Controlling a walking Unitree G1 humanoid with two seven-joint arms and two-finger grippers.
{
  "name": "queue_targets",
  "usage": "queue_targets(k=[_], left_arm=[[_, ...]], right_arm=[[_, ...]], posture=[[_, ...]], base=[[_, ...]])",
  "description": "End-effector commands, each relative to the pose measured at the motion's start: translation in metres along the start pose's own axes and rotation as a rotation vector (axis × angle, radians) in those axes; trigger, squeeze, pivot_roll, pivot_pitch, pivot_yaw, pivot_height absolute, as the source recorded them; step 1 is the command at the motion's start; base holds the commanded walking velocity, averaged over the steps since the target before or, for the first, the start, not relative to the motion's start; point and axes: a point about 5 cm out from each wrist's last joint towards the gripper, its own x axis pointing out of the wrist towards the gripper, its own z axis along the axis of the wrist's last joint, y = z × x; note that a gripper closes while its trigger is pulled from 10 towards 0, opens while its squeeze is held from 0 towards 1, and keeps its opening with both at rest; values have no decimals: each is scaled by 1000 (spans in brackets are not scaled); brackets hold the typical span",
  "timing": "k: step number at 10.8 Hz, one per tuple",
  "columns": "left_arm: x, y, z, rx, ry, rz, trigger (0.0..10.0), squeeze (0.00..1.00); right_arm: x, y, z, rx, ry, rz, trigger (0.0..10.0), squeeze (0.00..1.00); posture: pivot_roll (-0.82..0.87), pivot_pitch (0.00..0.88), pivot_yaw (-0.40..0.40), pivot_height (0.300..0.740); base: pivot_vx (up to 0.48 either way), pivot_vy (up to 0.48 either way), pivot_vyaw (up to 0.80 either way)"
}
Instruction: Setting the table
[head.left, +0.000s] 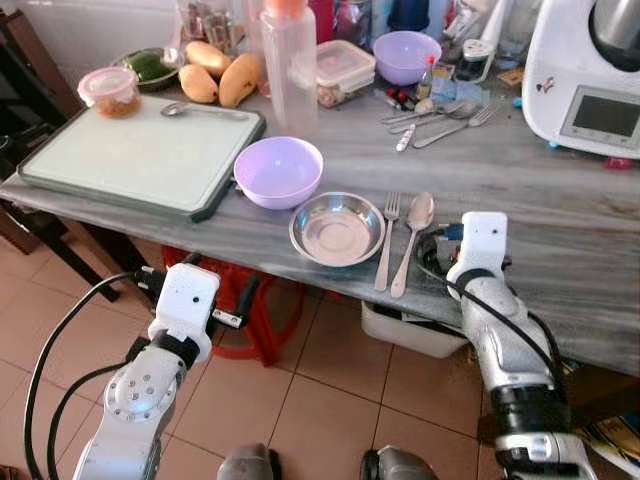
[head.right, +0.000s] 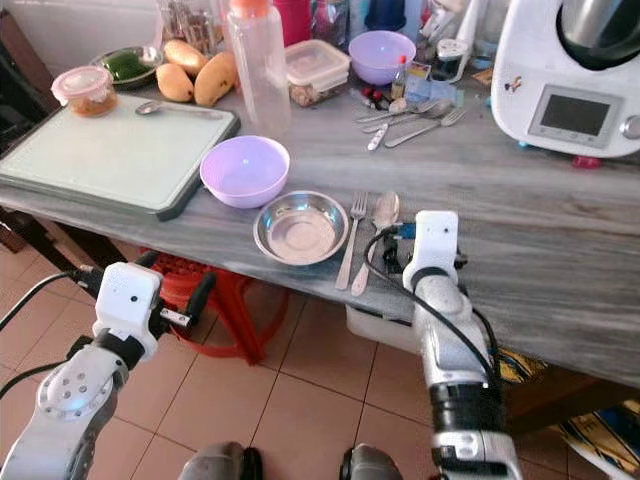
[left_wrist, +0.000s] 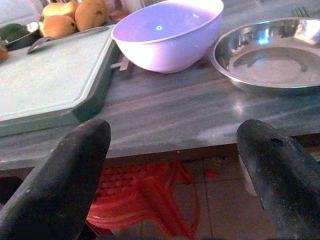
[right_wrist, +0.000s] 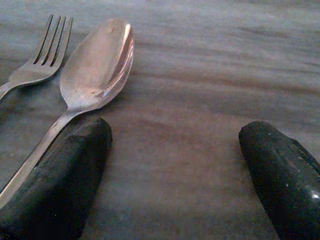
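A steel dish (head.left: 337, 228) sits near the grey table's front edge (head.left: 560, 320), with a purple bowl (head.left: 278, 170) just behind it to the left. A fork (head.left: 386, 240) and a spoon (head.left: 413, 238) lie side by side to the right of the dish. My right gripper (right_wrist: 175, 175) hovers low over the table just right of the spoon (right_wrist: 95, 65), open, with bare tabletop between its fingers. My left gripper (left_wrist: 172, 170) is open slightly above and in front of the table edge, facing the purple bowl (left_wrist: 167, 32) and the dish (left_wrist: 270, 62).
A green-rimmed cutting board (head.left: 140, 155) fills the table's left. Behind stand a clear bottle (head.left: 290, 65), mangoes (head.left: 220, 75), a second purple bowl (head.left: 405, 55), loose cutlery (head.left: 440, 115) and a white kitchen machine (head.left: 590, 75). A red stool (head.left: 250, 310) stands under the table.
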Motion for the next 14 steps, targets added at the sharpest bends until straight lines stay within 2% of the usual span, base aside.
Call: queue_targets(k=[1,12,14], left_arm=[[-1,2,1,4,3,9,10000,0],[2,0,1,2,3,15,10000,0],[2,0,2,1,0,18,10000,0]], right_arm=[[2,-2,-3,2,20,-2,10000,0],[1,19,-5,-7,31,144,10000,0],[2,17,-3,-11,23,136,10000,0]], posture=[[142,96,48,740],[136,94,43,740],[137,92,41,740]], base=[[0,0,0],[0,0,0],[0,0,0]])
